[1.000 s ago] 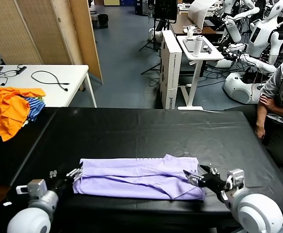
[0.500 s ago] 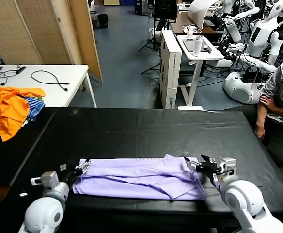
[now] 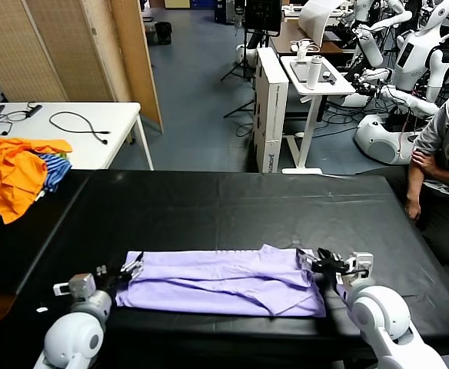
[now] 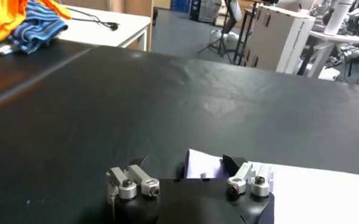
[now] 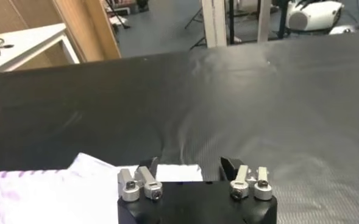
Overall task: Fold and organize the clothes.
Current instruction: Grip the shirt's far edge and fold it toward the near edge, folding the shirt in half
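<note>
The left pincer (image 3: 130,270) and right pincer (image 3: 310,260) stand wide at the far corners of the T-shirt (image 3: 221,280); both should pinch only the top layer, evenly.

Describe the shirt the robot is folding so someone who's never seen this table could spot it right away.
Start at the long black table in front of the robot. Along its near edge, between the left gripper and right gripper, lies the T-shirt, folded into a flat band. It is pale lavender, unlike the bright orange and blue-striped heap at the table's far left corner.
</note>
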Motion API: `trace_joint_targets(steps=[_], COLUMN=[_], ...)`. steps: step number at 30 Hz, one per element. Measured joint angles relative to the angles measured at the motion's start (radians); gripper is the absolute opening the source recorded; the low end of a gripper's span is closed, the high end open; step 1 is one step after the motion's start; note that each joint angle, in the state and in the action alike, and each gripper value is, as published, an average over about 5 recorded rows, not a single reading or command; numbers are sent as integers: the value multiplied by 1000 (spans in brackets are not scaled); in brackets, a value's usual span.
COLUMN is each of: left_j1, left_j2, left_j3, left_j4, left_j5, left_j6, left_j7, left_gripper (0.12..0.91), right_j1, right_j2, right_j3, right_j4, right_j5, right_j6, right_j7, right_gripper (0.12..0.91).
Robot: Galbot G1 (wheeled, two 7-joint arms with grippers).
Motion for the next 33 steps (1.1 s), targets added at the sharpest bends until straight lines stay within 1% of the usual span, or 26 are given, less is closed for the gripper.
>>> trace_joint_targets(steps=[1,2,4,5,6,7,8,9,10,12,13,18,21,25,26,28,29,31,32,33], left_j1=[2,4,7,8,9,9,8,6,4,0,-3,-23,-43,-63,-64,-63,-62,-59,-57,-54], left_j2=[0,-1,-2,-2,-1,-1,-1,0,0,-1,-1,-3,1,12,15,21,24,32,36,41], left_j3=[0,1,3,4,5,6,7,7,7,8,8,14,16,19,19,16,14,8,4,0], left_j4=[-2,-4,-7,-8,-8,-7,-6,-4,-2,2,4,22,41,56,57,57,56,52,49,45], left_j5=[1,2,7,11,15,19,22,24,26,29,32,43,38,28,27,28,30,34,33,29], left_j6=[0,1,0,0,-1,-1,-2,-2,-3,-4,-5,-13,-21,-40,-42,-44,-43,-41,-39,-37], left_j7=[2,4,13,18,23,27,30,31,32,34,34,36,33,31,32,31,31,29,28,27], left_gripper=[820,769,643,586,511,454,397,322,265,186,167,155,155,155,168,230,280,405,462,519], right_j1=[0,1,2,3,2,2,1,1,1,4,7,35,57,71,71,68,65,59,55,50], right_j2=[1,2,5,6,6,7,7,8,9,12,14,21,15,-1,-5,-11,-14,-19,-23,-27], right_j3=[-1,-2,-3,-3,-4,-4,-4,-5,-5,-7,-9,-30,-40,-36,-32,-23,-19,-9,-5,-1], right_j4=[-1,-3,-6,-7,-8,-9,-10,-12,-14,-20,-24,-55,-75,-81,-78,-69,-63,-49,-41,-31], right_j5=[-3,-7,-13,-15,-17,-20,-23,-26,-29,-33,-33,-27,-2,29,32,37,40,49,52,54], right_j6=[1,1,3,4,6,8,12,16,20,34,43,101,107,96,96,102,106,109,110,110], right_j7=[0,-1,-2,-3,-5,-7,-9,-10,-11,-10,-9,-6,-8,-33,-42,-58,-63,-68,-68,-68], right_gripper=[470,413,285,233,198,167,154,155,156,157,157,156,156,156,156,174,201,293,349,425])
